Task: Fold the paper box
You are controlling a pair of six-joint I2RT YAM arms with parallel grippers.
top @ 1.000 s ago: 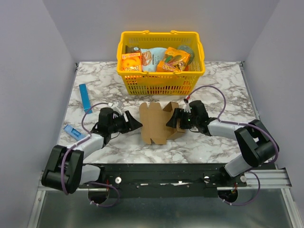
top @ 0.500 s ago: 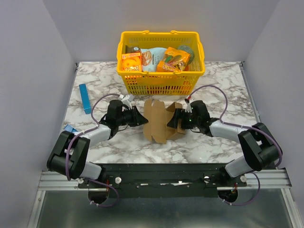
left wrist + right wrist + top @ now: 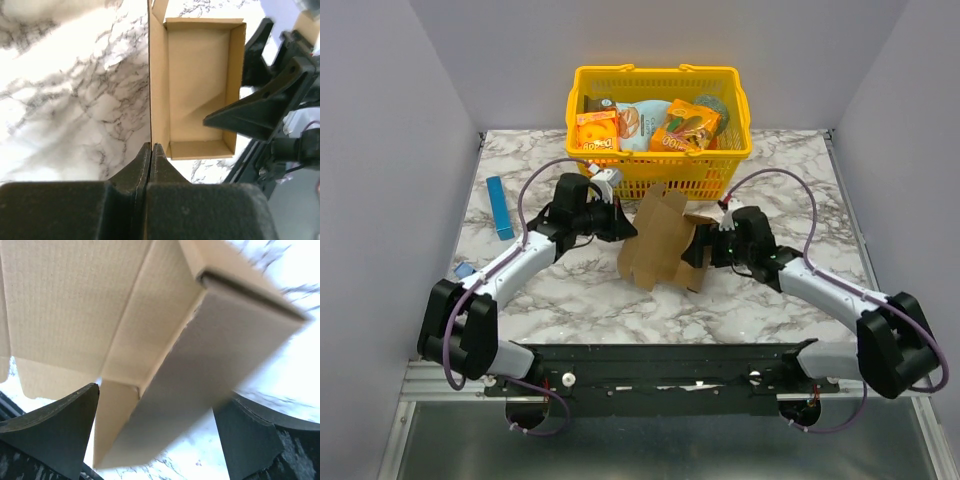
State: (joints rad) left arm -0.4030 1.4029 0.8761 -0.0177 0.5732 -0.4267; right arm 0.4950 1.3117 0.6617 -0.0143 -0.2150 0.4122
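On a grey-veined marble tabletop (image 3: 760, 310), one brown cardboard paper box (image 3: 655, 245) stands tipped up at centre, long axis running near-left to far-right, its hollow toward the left arm. The left gripper (image 3: 623, 226) is pinched tight on the edge of its open lid; the right gripper (image 3: 692, 250) straddles its other end, jaws spread. Left, one slim blue box (image 3: 500, 207). Behind, one yellow plastic basket (image 3: 620, 172) holds two orange printed packs (image 3: 597, 131), lettering illegible.

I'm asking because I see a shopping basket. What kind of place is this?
Probably a robot test booth, not a shop: a left arm and a right arm are bolted at a marble-patterned table, plain grey walls stand close around, and there is just one yellow basket of snacks.
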